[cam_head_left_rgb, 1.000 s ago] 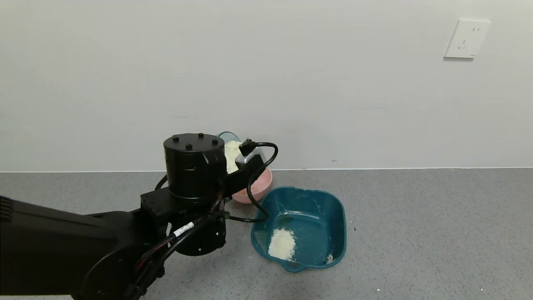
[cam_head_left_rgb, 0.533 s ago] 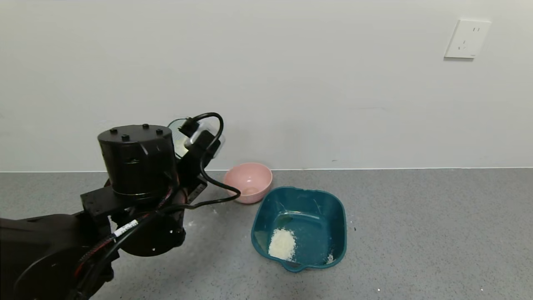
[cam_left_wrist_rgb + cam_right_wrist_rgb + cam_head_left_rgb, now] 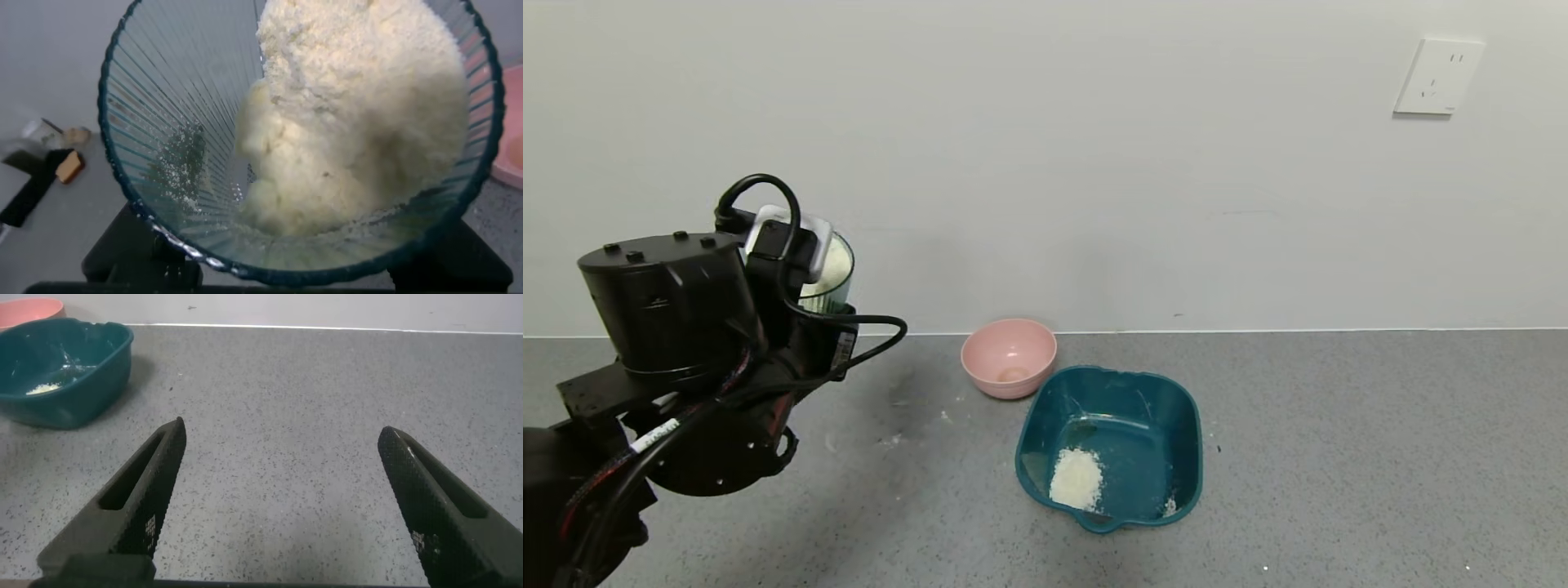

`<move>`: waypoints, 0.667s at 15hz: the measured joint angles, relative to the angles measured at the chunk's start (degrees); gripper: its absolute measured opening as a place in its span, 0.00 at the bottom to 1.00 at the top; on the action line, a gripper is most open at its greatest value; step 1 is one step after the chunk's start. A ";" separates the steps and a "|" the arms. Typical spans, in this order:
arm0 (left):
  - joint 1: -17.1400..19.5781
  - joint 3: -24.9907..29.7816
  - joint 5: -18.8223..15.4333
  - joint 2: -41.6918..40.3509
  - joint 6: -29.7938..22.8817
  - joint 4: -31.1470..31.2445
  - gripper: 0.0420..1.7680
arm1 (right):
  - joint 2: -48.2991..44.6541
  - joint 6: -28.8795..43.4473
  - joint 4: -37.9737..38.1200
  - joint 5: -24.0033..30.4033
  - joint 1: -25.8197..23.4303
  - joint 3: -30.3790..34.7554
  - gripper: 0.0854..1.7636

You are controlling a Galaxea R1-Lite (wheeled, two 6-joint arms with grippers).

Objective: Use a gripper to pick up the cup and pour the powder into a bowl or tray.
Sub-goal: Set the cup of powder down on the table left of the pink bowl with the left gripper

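Now the left tool [image 3: 805,282] is raised above the left part of the grey worktop [image 3: 1339,457], near the white wall [image 3: 1094,163], and it holds the cup [image 3: 832,273] closed between its fingers. In the head view the cup shows only partly behind the black motor housing [image 3: 666,306] and the looped cable [image 3: 760,192], well apart from both containers on the worktop. It is not over any of them. In the left wrist view the ribbed, translucent cup [image 3: 188,139] fills almost the whole picture, and its mouth looks toward the camera. Inside it a large clumpy mass of white powder [image 3: 359,122] lies against one side of the wall, and a thin dusting of grains sticks to the opposite side.

The dark teal tray [image 3: 1176,408] stands on the worktop near the middle of the head view. A small heap of powder [image 3: 1076,479] lies on its floor close to the near left corner, and a few white crumbs are at the near right corner. The pink bowl [image 3: 1009,358] stands just beside the far left corner of the tray, close to the wall. Some white specks are scattered on the worktop to the left of the bowl.

The right tool [image 3: 282,498] is not visible in the head view. In its own wrist view its two black fingers [image 3: 135,498] stand wide apart with nothing between them, well above bare worktop, and the tray [image 3: 98,371] is farther off.

A white wall socket [image 3: 1437,75] is on the wall at the upper right.
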 joint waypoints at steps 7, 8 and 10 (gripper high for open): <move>9.51 3.63 -10.70 0.94 -18.07 0.07 0.72 | 0.00 0.00 0.02 0.00 0.00 0.00 0.97; 10.57 3.75 -13.24 1.39 -20.26 0.02 0.72 | 0.00 0.02 0.02 0.00 0.00 0.00 0.97; 12.11 3.78 -15.58 2.40 -22.27 -0.11 0.72 | 0.00 -0.02 0.02 0.00 0.00 0.00 0.97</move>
